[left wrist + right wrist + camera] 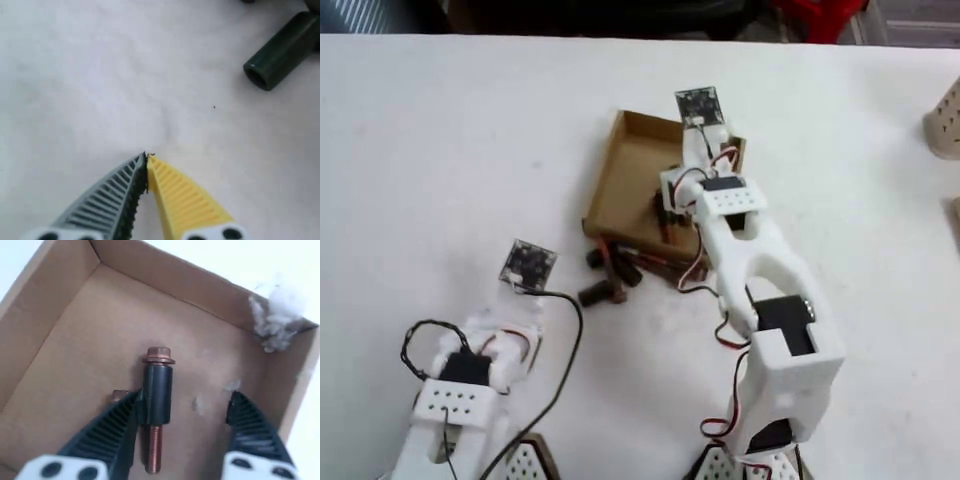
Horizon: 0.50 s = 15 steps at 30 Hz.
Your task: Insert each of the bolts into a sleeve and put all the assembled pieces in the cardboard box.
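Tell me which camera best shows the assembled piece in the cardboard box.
Right wrist view: the assembled piece lies on the cardboard box floor within the open right gripper, bolt head and threads plain. In the high view the right arm partly hides it; the left wrist view faces a loose sleeve.

Tabletop (pixel 440 150): white, matte, runs across the whole high view, with faint smudges on the left half.

Right edge, far half: beige upright object (pixel 946 120) with rows of small holes, cut off by the frame (identity cannot be told). Slightly nearer along the same edge is a thin beige sliver (pixel 956 210), also cut off.

Beyond the far edge of the tabletop, against a dark background: a red object (pixel 817 14) toward the right and a pale slatted surface (pixel 360 14) at far left.

Left wrist view: one tiny dark speck (pixel 214 106) on the white surface.
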Each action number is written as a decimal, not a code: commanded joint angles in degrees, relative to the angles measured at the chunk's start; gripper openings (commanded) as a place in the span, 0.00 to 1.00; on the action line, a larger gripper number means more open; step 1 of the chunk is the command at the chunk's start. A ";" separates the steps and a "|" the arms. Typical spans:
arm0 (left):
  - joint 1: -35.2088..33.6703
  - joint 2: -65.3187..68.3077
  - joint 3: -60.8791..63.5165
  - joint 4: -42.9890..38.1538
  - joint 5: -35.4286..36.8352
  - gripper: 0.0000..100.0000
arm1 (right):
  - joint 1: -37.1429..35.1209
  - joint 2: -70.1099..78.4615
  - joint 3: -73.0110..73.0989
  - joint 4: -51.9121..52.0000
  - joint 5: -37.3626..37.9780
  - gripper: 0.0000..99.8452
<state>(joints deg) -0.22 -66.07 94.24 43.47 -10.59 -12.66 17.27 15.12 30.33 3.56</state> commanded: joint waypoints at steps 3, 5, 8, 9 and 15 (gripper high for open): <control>-0.40 -0.66 -3.69 -0.09 -0.62 0.02 | 0.04 -6.29 -2.20 8.57 -0.44 0.23; -0.40 -0.66 -3.69 -0.09 -0.62 0.02 | -1.01 -9.19 -2.20 12.00 -0.44 0.23; -0.40 -0.66 -3.69 -0.09 -0.62 0.02 | -1.98 -13.49 -1.49 16.75 -0.44 0.23; -0.40 -0.66 -3.69 -0.09 -0.62 0.02 | -2.33 -15.08 -0.88 17.71 -0.44 0.23; -0.40 -0.66 -3.69 -0.09 -0.62 0.02 | -4.35 -24.92 6.86 18.07 -0.44 0.07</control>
<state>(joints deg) -0.22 -66.07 94.24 43.47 -10.59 -15.56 -1.27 20.31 48.18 3.47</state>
